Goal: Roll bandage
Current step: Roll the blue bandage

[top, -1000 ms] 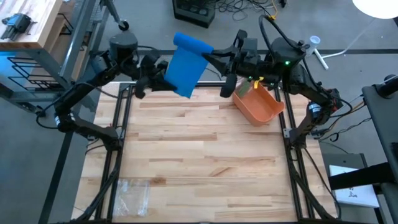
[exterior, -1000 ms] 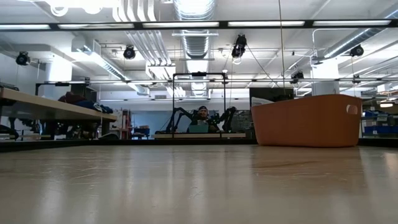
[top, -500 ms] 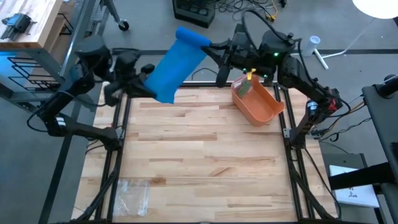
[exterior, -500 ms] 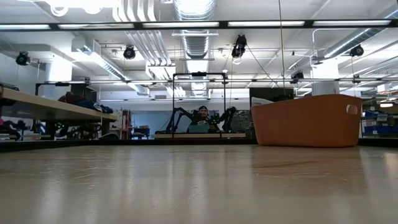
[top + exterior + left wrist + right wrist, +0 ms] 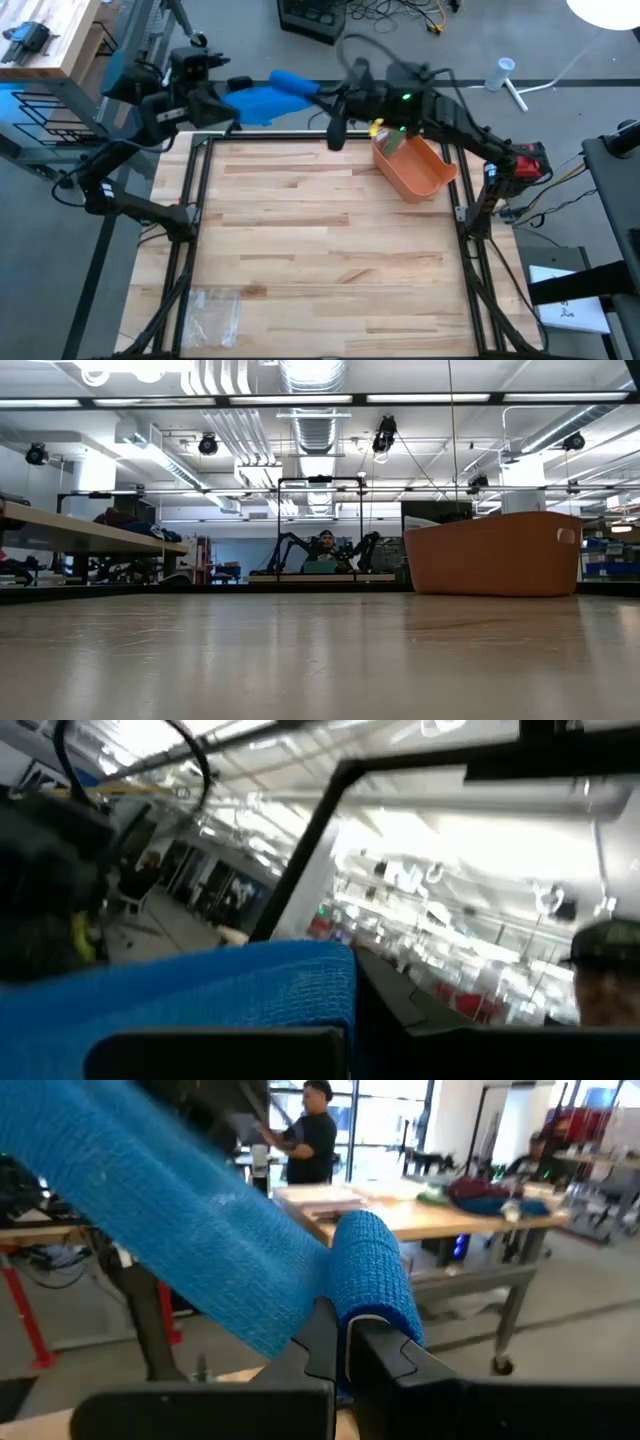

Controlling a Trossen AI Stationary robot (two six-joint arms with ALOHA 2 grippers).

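1. Since a second ago the blue bandage (image 5: 262, 98) has swung from hanging to lying nearly level; both arms have shifted left along the far edge.
2. The right gripper (image 5: 312, 90) is clamped on the rolled end; the left gripper (image 5: 222, 98) is closed on the loose end.
3. The strip is stretched between them, above the table's (image 5: 320, 250) far left edge.
4. An orange bin (image 5: 415, 168) sits far right; a clear bag (image 5: 210, 308) lies near left.

High view straight down over table (image 5: 320, 260), low view level across tabletop, both sharing bin (image 5: 413, 168), 2 wrist views close on bandage (image 5: 220, 1250)
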